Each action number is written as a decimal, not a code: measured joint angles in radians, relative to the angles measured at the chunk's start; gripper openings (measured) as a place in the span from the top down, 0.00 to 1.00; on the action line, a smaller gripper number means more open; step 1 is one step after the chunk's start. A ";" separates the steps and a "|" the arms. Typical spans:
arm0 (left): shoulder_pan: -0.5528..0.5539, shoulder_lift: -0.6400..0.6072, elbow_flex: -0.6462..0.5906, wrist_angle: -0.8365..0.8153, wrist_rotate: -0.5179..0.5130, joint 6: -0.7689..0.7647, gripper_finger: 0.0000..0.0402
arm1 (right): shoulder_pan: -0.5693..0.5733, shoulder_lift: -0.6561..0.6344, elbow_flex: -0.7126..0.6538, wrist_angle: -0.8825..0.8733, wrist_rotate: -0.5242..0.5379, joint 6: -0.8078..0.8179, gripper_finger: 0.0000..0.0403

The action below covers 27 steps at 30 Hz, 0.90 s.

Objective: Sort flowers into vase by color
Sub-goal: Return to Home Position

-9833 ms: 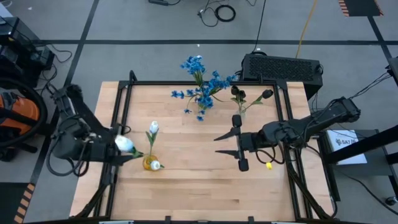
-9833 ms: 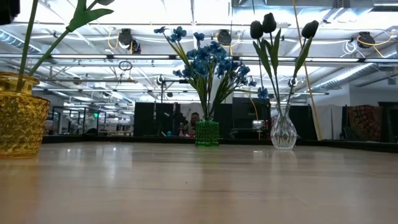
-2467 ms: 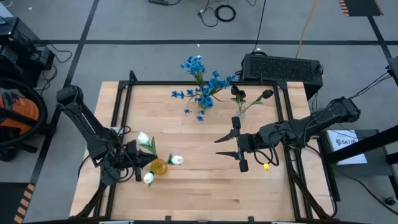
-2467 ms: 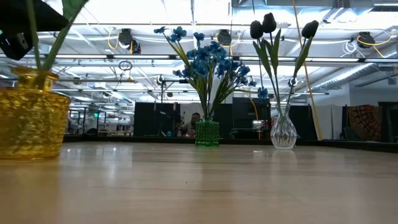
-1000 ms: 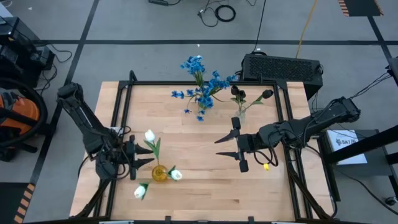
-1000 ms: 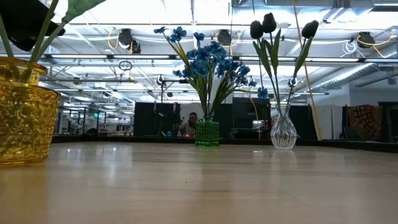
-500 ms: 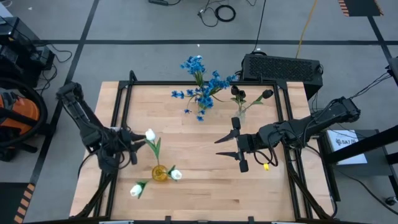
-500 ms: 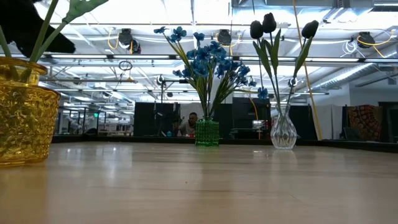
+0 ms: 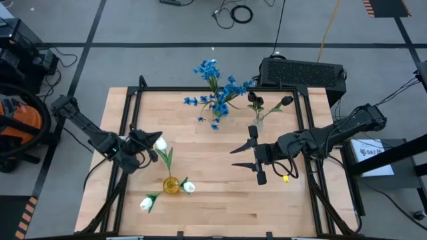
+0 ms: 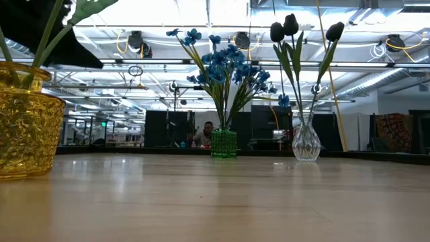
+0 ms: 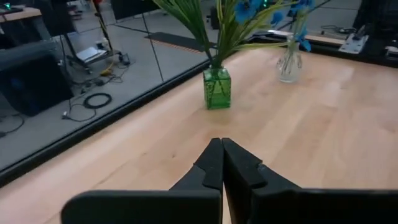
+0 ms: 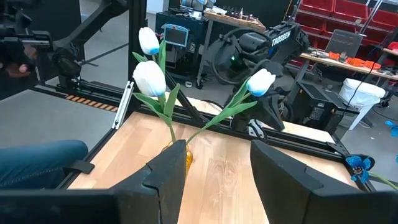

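Wooden tabletop [image 9: 213,200] carries a yellow vase [image 9: 171,186] holding three white tulips [image 9: 160,143]. Near the vase the left claw [image 11: 217,146] is pinched shut on nothing; well away from it the right claw [image 9: 237,157] gapes wide, empty. The low view catches only stems [image 10: 48,40] above the vase, while the high view shows the tulips whole.

I log my worksite as a robotics lab or workshop, going by: open ceiling [image 10: 168,37] with trusses and lights, grey floor [image 9: 133,27] strewn with loose cables [image 9: 237,13], racked red storage bins [image 12: 336,15], a cluttered workbench [image 12: 336,62], and a black-framed wooden table [image 9: 220,200].
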State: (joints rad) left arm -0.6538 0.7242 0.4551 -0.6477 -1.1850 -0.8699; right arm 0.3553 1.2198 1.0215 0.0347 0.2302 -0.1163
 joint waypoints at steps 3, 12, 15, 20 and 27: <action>0.045 0.000 -0.050 0.147 0.037 0.098 0.99 | 0.000 0.000 0.000 0.000 0.000 -0.005 0.58; 0.236 -0.001 -0.176 0.551 0.302 0.386 1.00 | 0.000 0.000 0.000 0.001 0.000 -0.008 0.58; 0.297 -0.007 -0.213 0.682 0.399 0.498 1.00 | 0.000 0.000 0.000 0.000 0.000 -0.009 0.58; 0.403 -0.008 -0.280 0.890 0.593 0.663 1.00 | 0.000 0.000 0.000 0.000 0.000 -0.009 0.58; 0.553 -0.008 -0.386 1.097 0.810 0.752 1.00 | 0.000 0.000 0.000 -0.001 0.000 -0.009 0.58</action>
State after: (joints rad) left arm -0.1004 0.7166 0.0691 0.4493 -0.3751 -0.1178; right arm 0.3553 1.2194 1.0214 0.0341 0.2302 -0.1249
